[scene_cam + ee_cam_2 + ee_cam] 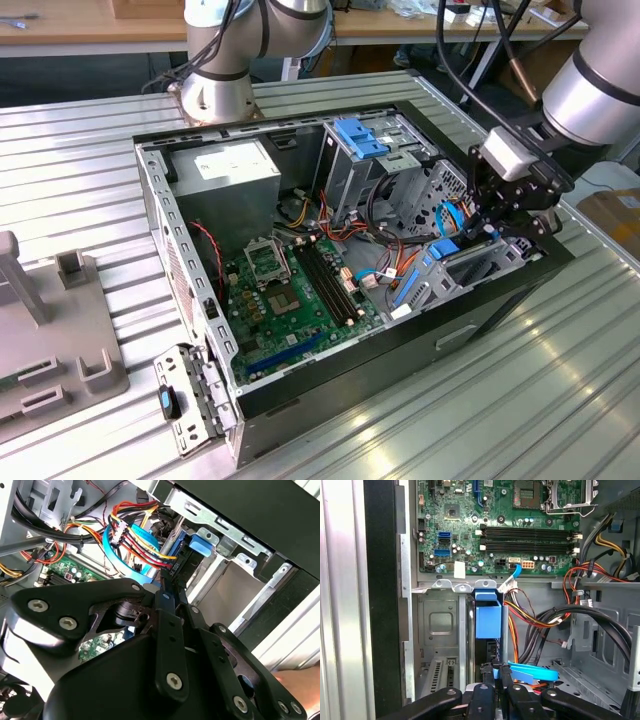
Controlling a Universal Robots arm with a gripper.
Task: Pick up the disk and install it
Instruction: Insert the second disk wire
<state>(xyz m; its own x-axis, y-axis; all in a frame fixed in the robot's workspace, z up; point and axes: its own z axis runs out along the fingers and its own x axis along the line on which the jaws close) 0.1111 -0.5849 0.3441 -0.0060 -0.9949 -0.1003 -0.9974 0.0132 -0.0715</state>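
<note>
Tight fit at the drive bay
Cable bundle (530, 615) crowds my hand (492, 680); bay wall (442, 630) hems the other side.

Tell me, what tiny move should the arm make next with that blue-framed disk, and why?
Probably ease the disk slightly deeper, straight along its slot. The fingers appear to pinch its edge, and it stands edge-on in the metal bay; whether it is fully seated cannot be told. Bundled cables lie close beside it, so a straight push looks safest.
</note>
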